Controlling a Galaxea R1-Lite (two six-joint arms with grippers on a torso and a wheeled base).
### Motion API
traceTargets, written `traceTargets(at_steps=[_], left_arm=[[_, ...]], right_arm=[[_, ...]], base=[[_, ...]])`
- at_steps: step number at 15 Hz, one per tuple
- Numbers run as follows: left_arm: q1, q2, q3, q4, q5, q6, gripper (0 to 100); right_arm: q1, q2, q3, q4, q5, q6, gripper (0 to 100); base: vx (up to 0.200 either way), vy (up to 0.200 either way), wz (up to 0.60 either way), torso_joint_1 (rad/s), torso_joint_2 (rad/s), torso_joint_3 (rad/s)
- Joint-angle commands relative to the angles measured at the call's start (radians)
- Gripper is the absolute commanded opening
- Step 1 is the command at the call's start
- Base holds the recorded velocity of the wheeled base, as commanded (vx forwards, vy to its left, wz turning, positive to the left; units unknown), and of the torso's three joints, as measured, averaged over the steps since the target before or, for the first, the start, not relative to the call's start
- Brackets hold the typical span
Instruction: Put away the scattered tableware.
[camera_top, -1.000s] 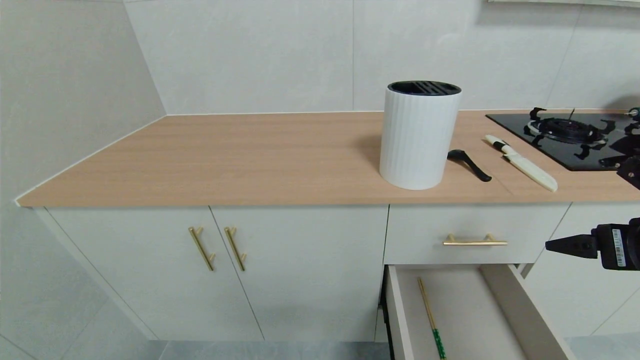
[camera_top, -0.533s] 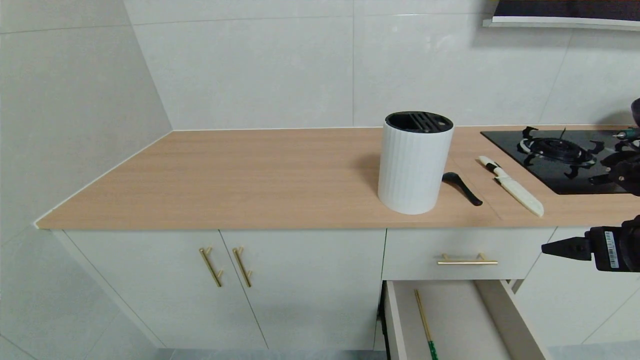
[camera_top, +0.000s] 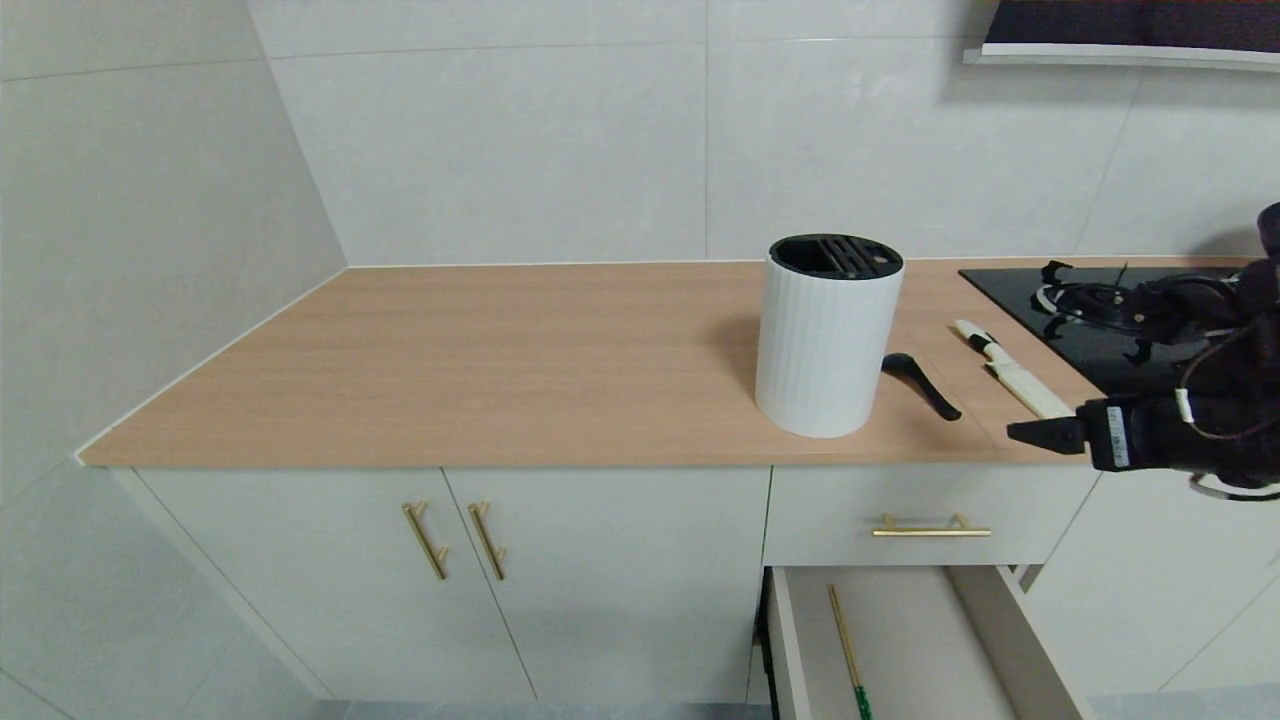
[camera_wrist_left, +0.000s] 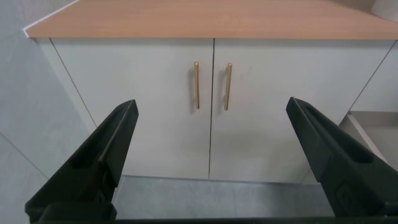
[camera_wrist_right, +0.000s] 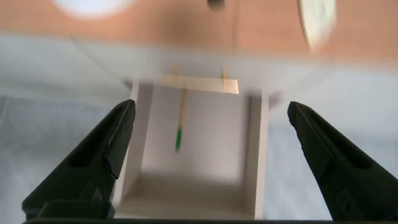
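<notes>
Counter: wide open run of wood left of white holder. Right of it, tight: black spoon just beside the holder's base, knife next, stove behind. Open drawer: chopsticks along left wall, bare floor right of them.

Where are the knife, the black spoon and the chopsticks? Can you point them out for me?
knife (camera_top: 1012, 372), head view, on the pale blade near the handle.
black spoon (camera_top: 926, 386), head view, on the middle of its handle.
chopsticks (camera_top: 846, 650), head view, on the wooden shaft above the green end.
</notes>
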Motion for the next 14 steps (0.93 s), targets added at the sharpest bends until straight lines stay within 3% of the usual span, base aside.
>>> traceTargets(at_steps=[1, 4, 14], left_arm=[[0.001, 0.000, 0.000, 0.000, 0.000, -0.001, 100], [0.001, 0.000, 0.000, 0.000, 0.001, -0.001, 100], [0.001, 0.000, 0.000, 0.000, 0.001, -0.001, 100]], right_arm=[[-0.024, 0.288, -0.115, -0.183, 0.097, -0.049, 100], [-0.044, 0.448, -0.198, -0.342, 0.177, -0.050, 100], [-0.047, 0.626, -0.345, -0.362, 0.186, -0.070, 100]], base=[[0.000, 0.000, 0.00, 0.000, 0.00, 0.000], [0.000, 0.000, 0.00, 0.000, 0.00, 0.000], [0.000, 0.000, 0.00, 0.000, 0.00, 0.000]])
